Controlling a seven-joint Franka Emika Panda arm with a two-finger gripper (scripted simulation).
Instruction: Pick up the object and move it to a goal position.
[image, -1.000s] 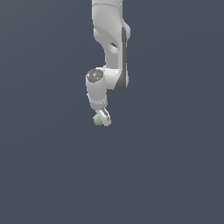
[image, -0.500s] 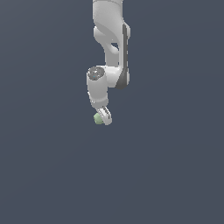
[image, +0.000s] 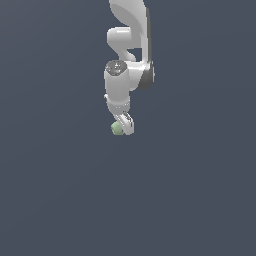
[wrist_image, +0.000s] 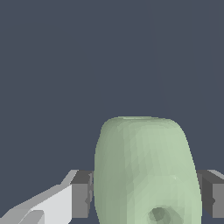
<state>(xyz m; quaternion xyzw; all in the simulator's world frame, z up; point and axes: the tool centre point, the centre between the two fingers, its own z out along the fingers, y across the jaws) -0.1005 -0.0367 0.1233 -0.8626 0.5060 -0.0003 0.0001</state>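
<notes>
White claw clamping small pale green rounded matte lump between grey pads. Pickup judged done; carrying to goal remaining, no goal marker showing.

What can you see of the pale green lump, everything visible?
The small pale green rounded matte lump is faceted and roughly barrel-shaped, with a flattish end and a small dimple near the other end. In the wrist view it sits between the white claw's two grey finger pads, which press its sides. In the exterior view it shows at the claw's tip, on the exterior view's left, smaller than the claw. Nothing else visibly touches it; only plain dark grey background surrounds it.
</notes>
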